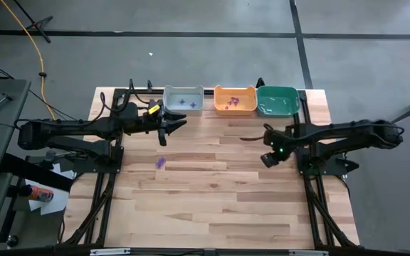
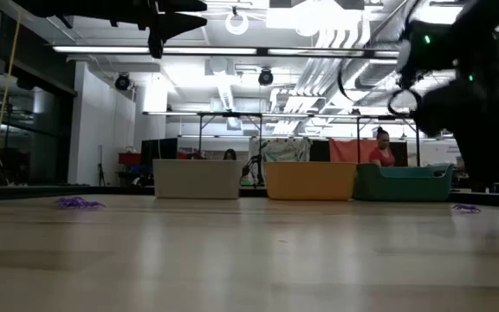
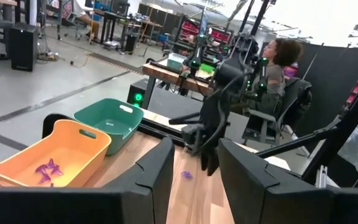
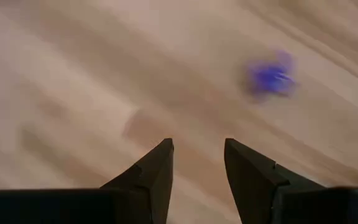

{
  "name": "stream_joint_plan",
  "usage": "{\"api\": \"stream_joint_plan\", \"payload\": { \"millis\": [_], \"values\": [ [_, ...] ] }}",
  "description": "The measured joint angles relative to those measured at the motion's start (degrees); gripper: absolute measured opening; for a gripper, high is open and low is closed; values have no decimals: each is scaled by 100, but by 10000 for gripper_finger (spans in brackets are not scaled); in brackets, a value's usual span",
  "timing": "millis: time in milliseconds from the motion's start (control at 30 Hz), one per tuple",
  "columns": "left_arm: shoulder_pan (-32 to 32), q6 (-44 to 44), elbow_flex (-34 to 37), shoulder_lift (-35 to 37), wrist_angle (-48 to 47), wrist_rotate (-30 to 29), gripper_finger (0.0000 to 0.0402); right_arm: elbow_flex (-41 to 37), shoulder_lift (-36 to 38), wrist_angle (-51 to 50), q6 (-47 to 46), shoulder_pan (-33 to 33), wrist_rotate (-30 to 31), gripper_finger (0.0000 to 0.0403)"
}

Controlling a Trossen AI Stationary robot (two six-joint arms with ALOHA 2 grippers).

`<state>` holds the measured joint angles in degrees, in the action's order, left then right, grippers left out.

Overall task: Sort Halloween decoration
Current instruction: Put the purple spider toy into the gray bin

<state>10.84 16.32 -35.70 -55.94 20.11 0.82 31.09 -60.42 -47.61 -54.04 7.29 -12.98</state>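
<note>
A purple trinket [image 1: 161, 163] lies on the wooden table, left of the middle, and also shows in the low view [image 2: 81, 203]. Another purple trinket [image 4: 271, 78] lies on the wood ahead of my right gripper [image 4: 197, 146], which is open, empty and above the table [image 1: 251, 138]. It shows under that gripper in the left wrist view [image 3: 186, 175]. My left gripper [image 3: 196, 149] [image 1: 173, 124] is open and empty, raised in front of the grey bin. The grey bin [image 1: 184, 99] holds bluish trinkets. The orange bin [image 1: 235, 99] holds purple ones [image 3: 47, 171].
The grey, orange and teal [image 1: 277, 101] bins stand in a row along the table's far edge. Black arm mounts line the left and right sides. Bare wood stretches from the middle to the near edge. A person [image 3: 278, 62] sits beyond the table's right side.
</note>
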Motion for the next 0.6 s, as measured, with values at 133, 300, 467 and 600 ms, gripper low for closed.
{"api": "stream_joint_plan", "payload": {
  "millis": [133, 300, 467, 600],
  "values": [
    [1, 0, 0, 0, 1, 0, 115, -392, 0, 313, -720, 7, 86, 138],
    [1, 0, 0, 0, 6, 0, 115, -468, 0, 357, -1023, 47, 643, 138],
    [1, 0, 0, 0, 10, -2, 115, -461, 0, 349, -1166, 223, 1061, 138],
    [-1, 0, 0, 0, 10, -2, 115, -461, 0, 352, -1165, 258, 1056, 138]
  ]
}}
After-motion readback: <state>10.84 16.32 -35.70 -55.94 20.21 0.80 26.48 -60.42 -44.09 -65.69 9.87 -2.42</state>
